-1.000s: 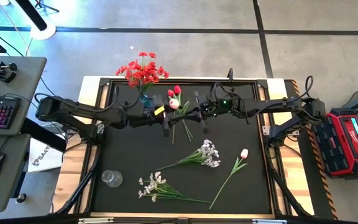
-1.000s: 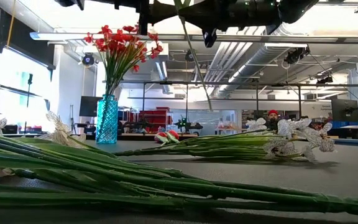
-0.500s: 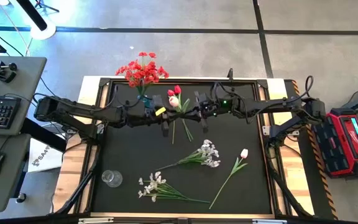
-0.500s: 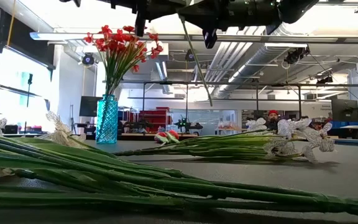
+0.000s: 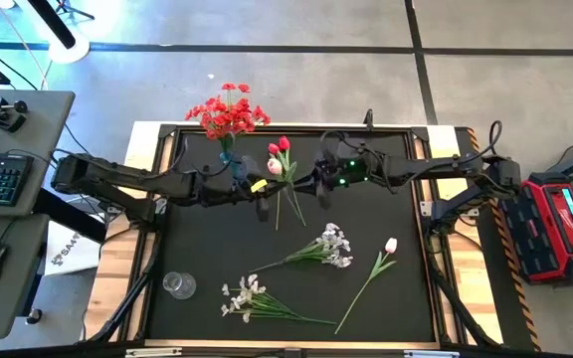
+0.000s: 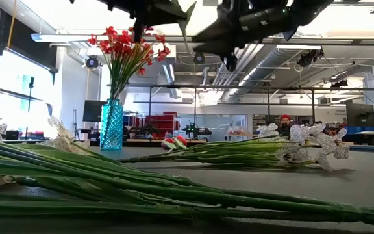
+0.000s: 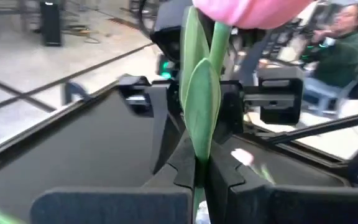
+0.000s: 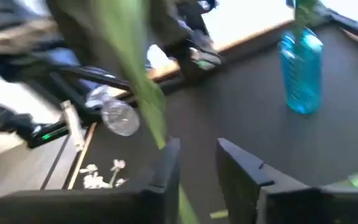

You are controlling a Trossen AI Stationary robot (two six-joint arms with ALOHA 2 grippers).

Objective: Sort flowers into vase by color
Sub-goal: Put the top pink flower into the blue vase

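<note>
Pink tulip [image 7: 253,9] stem pinched by left gripper [image 7: 199,177]; right gripper [image 8: 197,165] spread.

vase [image 5: 229,156] at table's [image 5: 406,298] far edge, tulips [image 5: 281,157] just right, sprays [image 5: 328,246] nearer front

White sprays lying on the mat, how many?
2: one white spray mid-mat, the other white spray nearer the front edge, right of the clear glass. None seems hidden.

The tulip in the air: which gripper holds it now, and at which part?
The left gripper holds the pink tulip by its green stem, below the bloom. The right gripper has its jaws apart and holds nothing.
</note>
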